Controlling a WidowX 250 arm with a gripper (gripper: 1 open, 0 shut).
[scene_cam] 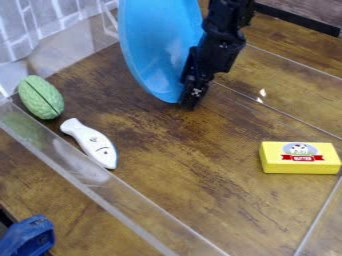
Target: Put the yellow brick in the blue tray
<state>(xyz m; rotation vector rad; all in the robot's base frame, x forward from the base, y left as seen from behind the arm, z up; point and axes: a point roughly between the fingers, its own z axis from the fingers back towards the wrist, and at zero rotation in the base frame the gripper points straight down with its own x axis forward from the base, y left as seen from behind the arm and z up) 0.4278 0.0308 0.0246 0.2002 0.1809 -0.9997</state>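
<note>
The yellow brick [301, 156] lies flat on the wooden table at the right, its white label and red marks facing up. The blue tray [150, 45] stands tipped up steeply on its edge at the back centre, its hollow side facing right. My gripper [195, 94] points down right against the tray's lower right rim and touches it. The jaws hold the tray's rim between them as far as I can see. The brick is well to the right of the gripper and nearer the camera.
A green ribbed oval toy [40, 97] lies at the left edge. A white fish-shaped toy [90, 141] lies just in front of it. A clear plastic wall [80, 180] runs along the table's front left edge. Something blue [24, 238] sits below at the bottom left corner.
</note>
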